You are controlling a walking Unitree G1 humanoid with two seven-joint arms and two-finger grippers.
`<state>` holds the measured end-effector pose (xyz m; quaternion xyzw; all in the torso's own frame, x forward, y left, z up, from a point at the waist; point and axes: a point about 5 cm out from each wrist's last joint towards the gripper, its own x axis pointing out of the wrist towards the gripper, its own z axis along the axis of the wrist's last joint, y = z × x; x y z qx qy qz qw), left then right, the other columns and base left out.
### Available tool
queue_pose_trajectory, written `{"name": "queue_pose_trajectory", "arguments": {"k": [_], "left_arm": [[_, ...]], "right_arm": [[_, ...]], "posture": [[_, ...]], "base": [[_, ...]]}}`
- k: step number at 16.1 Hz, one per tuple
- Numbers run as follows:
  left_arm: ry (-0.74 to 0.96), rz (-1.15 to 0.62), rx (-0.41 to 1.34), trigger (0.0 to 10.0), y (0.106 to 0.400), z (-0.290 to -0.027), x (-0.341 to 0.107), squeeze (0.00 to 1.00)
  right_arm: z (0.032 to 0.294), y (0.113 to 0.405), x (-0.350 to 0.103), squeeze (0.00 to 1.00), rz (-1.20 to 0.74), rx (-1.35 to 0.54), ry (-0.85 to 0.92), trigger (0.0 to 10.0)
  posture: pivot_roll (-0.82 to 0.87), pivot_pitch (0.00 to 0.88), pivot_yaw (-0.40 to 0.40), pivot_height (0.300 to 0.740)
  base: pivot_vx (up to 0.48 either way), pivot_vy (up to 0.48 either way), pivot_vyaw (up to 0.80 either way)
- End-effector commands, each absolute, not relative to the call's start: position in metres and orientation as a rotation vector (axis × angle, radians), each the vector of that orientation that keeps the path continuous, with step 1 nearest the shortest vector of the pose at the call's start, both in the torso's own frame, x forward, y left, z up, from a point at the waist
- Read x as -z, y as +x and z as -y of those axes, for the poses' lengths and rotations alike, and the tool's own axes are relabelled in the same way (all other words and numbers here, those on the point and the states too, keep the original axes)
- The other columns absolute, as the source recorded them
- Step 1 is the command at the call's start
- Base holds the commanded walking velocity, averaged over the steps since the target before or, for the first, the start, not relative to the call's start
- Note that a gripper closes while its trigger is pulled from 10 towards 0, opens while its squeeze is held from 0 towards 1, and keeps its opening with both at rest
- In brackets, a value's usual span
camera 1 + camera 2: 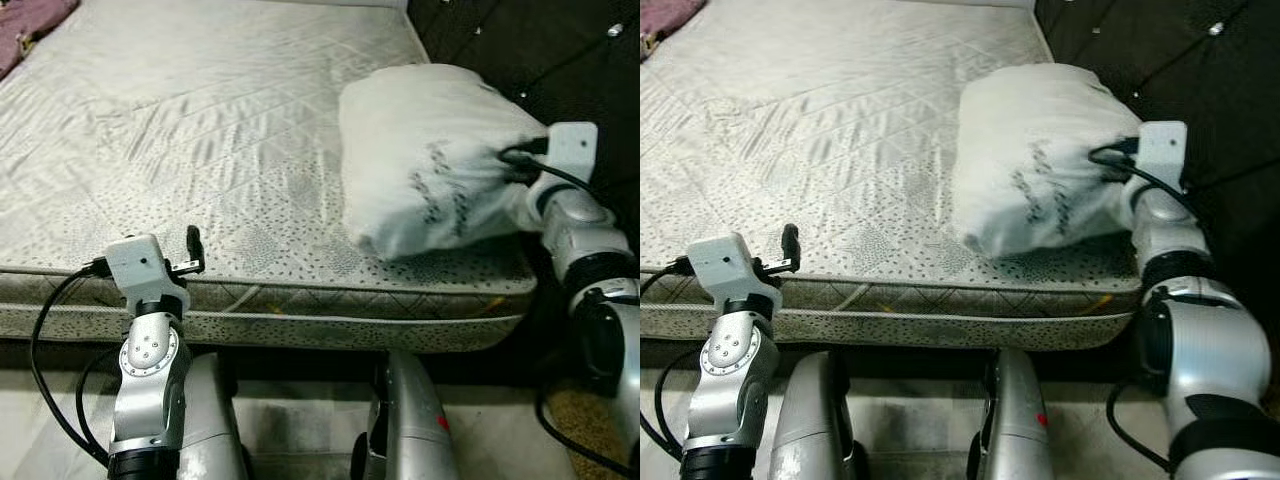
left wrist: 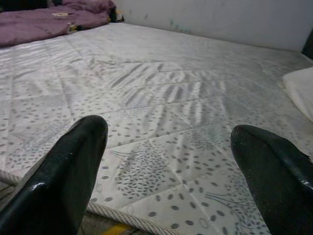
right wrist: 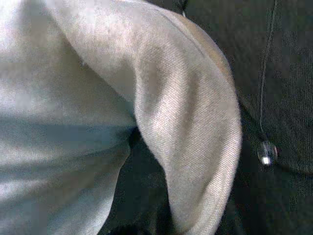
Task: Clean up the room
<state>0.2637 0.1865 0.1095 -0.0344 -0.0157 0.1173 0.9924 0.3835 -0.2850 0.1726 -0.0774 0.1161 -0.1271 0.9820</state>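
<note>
A white pillow [image 1: 435,155] lies on the bare mattress [image 1: 200,130] at its near right corner, tilted up against the dark tufted headboard [image 1: 530,40] on the right. The right gripper [image 1: 515,160] is pressed into the pillow's right side; its fingers are buried in the fabric, and I cannot tell whether they are clenched on it. In the right wrist view, pillow fabric bulges close to the lens, with a headboard button [image 3: 266,154] beside it. The left gripper [image 1: 192,250] hovers at the mattress's near edge, released, its two fingers [image 2: 63,181] spread wide apart over the dotted quilting. A purple blanket [image 2: 49,22] is bunched at the far left corner of the bed.
</note>
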Motion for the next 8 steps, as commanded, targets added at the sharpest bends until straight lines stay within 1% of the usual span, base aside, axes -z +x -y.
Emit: {"name": "queue_pose_trajectory", "arguments": {"k": [1,4,5,6,8], "left_arm": [[-0.054,0.029,-0.231,10.0,0.264,-0.186,-0.110,0.00],[-0.043,0.026,-0.227,10.0,0.266,-0.188,-0.110,0.00],[-0.041,0.025,-0.226,10.0,0.266,-0.188,-0.110,0.00],[-0.038,0.023,-0.226,10.0,0.265,-0.188,-0.110,0.00],[-0.034,0.024,-0.224,10.0,0.265,-0.187,-0.110,0.00]], "right_arm": [[0.302,0.386,-0.207,0.00,-0.129,0.332,-0.144,0.0],[0.313,0.379,-0.199,0.00,-0.171,0.376,-0.163,0.0],[0.312,0.379,-0.196,0.00,-0.179,0.367,-0.161,0.0],[0.308,0.377,-0.183,0.00,-0.214,0.356,-0.182,10.0],[0.305,0.374,-0.169,0.00,-0.242,0.349,-0.167,10.0]], "posture": [[0.09,0.000,-0.059,0.522],[0.09,0.000,-0.051,0.522],[0.09,0.000,-0.052,0.522],[0.09,0.000,-0.053,0.522],[0.10,0.000,-0.053,0.522]], "base": [[0.000,0.000,0.00],[0.000,0.000,0.00],[0.000,0.000,0.00],[0.000,0.000,0.00],[0.000,0.000,0.00]]}}
